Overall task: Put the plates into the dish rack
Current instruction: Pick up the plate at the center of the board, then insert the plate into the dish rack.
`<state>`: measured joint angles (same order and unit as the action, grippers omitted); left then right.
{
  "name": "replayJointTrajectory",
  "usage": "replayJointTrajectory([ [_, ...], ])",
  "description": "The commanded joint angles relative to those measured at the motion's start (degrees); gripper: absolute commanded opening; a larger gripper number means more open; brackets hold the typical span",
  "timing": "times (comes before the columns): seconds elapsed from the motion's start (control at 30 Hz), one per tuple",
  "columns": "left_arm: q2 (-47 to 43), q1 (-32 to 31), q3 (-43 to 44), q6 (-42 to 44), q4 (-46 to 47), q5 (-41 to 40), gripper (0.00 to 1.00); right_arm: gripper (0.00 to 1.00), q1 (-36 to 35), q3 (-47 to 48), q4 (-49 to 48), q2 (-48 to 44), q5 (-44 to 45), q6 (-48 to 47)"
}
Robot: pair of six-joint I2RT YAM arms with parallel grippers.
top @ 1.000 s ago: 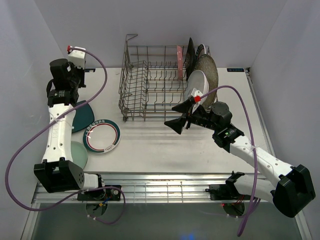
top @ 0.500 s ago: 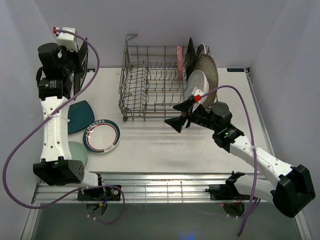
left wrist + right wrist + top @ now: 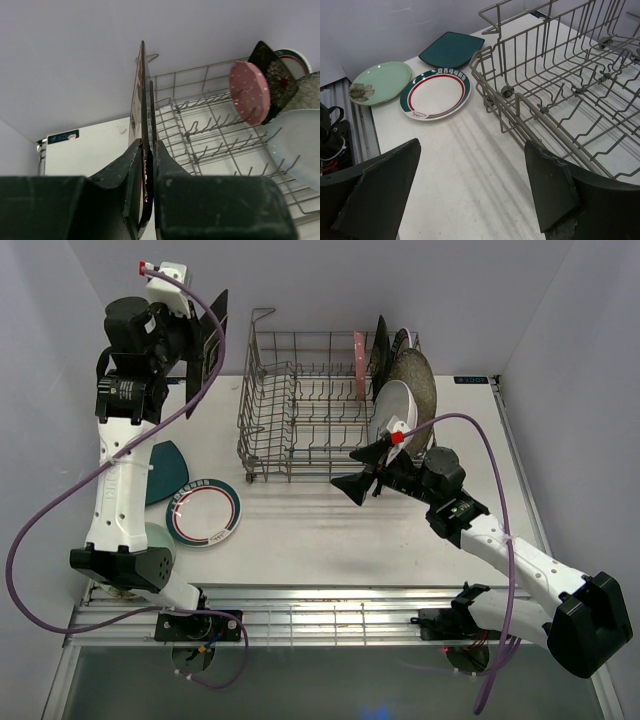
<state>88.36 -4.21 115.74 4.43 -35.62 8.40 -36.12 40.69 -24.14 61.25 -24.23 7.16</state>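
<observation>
Dark plate (image 3: 213,335): upright, edge-on, raised at 10 o'clock of dish rack (image 3: 275,455), pinched in left gripper (image 3: 148,150). Right gripper (image 3: 358,472): spread wide, empty, at rack's 5 o'clock. Teal square plate (image 3: 160,472), teal-rimmed plate (image 3: 203,511), pale green plate (image 3: 157,546): flat, 8 o'clock.

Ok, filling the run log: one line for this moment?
left gripper: shut on black plate, raised | right gripper: open, beside rack | three plates on table
</observation>
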Motion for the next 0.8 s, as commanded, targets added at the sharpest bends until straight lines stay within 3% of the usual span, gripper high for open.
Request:
replayJointTrajectory([
  [0.0,-2.0,-2.2,6.5,-0.6,10.0,-2.3,0.0,0.9,-0.2,-0.3,-3.0,-1.2,0.8,0.6],
  [0.27,1.6,-9.6,13.6,0.8,10.5,-7.0,0.0,0.9,-0.2,-0.2,-3.9,-0.4,2.0,1.2],
  [0.77,8.2,-19.9,16.9,1.6,16.4,-12.7,0.0,0.9,-0.2,-1.4,-6.4,-0.9,5.9,4.0],
])
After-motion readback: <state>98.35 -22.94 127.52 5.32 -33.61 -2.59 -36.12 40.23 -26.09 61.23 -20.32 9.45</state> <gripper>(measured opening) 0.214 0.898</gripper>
